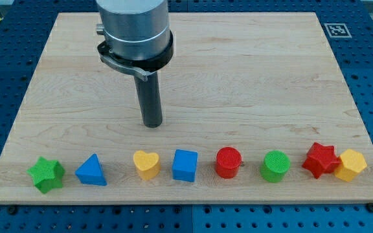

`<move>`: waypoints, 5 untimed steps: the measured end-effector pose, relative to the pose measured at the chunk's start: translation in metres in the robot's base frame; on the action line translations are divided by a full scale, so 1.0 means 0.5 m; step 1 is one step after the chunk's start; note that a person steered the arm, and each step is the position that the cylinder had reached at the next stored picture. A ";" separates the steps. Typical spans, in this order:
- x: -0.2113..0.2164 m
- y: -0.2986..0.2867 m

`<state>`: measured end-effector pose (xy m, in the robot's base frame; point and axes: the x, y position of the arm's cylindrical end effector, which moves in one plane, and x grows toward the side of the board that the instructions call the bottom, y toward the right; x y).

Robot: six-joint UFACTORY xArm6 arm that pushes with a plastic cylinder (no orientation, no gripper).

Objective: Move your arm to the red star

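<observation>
Green star (46,174) nearest, at the left of a row along the board's bottom edge. Red star (320,159) near the view's right, touching yellow hexagon (350,165). Tip (152,124), bare rod, gripping nothing, above yellow heart (146,164), well apart from target; rightward slide judged needed.

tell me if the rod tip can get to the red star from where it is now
Probably yes. My tip sits above the yellow heart and blue cube, and the board between it and the red star is bare. Only the yellow block touches the star, on its far side.
</observation>
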<state>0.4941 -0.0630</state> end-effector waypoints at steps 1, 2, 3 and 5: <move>0.000 -0.003; -0.001 0.000; -0.029 0.129; -0.047 0.554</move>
<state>0.4705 0.2141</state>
